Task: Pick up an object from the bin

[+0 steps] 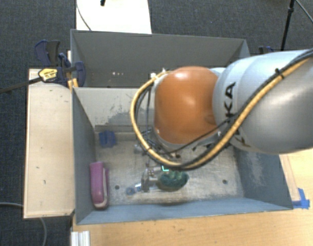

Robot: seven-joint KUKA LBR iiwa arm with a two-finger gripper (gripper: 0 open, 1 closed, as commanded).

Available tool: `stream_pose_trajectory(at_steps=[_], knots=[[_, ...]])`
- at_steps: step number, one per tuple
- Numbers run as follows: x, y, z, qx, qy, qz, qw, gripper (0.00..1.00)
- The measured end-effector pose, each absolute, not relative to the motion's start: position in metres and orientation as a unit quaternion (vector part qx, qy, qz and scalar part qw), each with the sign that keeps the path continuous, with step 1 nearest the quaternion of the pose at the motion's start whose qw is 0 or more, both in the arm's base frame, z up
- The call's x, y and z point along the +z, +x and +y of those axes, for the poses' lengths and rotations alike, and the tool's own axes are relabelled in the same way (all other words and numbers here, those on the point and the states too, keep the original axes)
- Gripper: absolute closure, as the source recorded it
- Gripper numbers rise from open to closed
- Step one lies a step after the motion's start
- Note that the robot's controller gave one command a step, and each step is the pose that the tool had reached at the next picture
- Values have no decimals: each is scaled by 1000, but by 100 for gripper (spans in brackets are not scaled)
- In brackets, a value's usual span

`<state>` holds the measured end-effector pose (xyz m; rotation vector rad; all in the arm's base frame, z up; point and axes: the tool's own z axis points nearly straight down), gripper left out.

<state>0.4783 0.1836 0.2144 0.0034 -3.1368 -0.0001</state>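
Note:
My gripper (150,177) hangs low over the middle of the bin floor, under the arm's orange cover. Right beside it, touching or nearly so, lies a dark green rounded object (172,180) with a bright teal spot on top. Whether the green object sits between the fingers cannot be made out. A tiny blue scrap (130,190) lies just left of the gripper on the floor.
A purple-pink elongated object (98,183) lies along the left wall near the front. A small blue block (107,138) rests at the back left of the floor. The arm and its cables cover the bin's right half.

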Motion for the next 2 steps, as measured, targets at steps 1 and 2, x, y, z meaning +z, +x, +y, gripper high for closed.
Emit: stream_pose_trajectory(at_steps=[1,2], knots=[[136,497,120,2,-15,-1000,2,0],[75,483,106,-1,126,-992,-3,0]])
